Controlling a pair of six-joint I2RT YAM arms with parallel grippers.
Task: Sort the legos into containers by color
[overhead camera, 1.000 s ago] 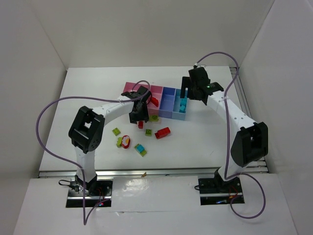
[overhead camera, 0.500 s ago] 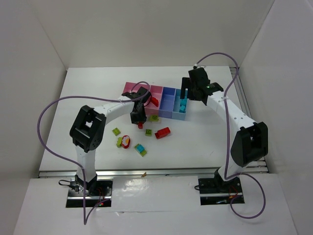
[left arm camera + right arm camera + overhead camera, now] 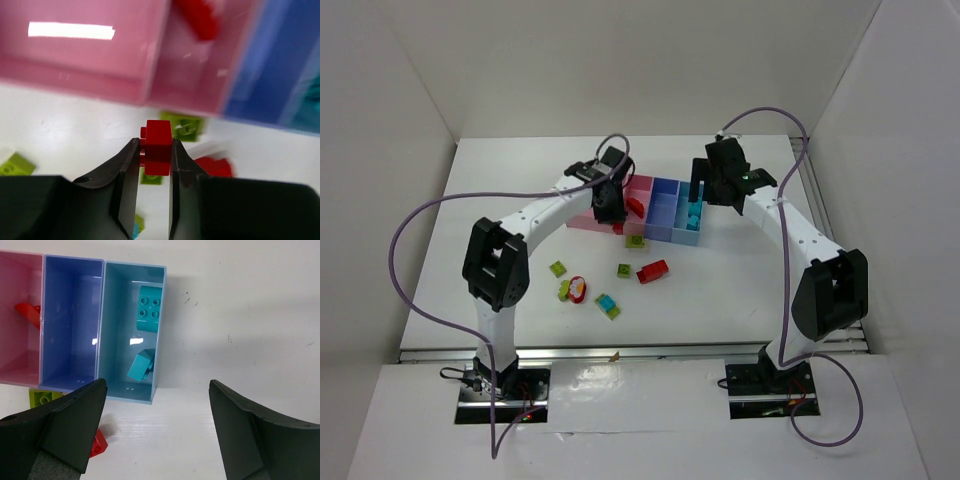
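Jaws of the left gripper [image 3: 154,145] clamped a small red plastic brick [image 3: 159,134] beside pink plastic bins [image 3: 90,65]; right gripper [image 3: 157,385] gaped.

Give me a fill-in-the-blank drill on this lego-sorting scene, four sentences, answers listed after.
1. The lego clamped in the left gripper is ____.
2. The light blue bin holds ____ teal legos.
3. The right gripper hangs above the bins with its jaws ____.
4. The blue bin beside the light blue one is ____.

Missing words: red; two; open; empty.
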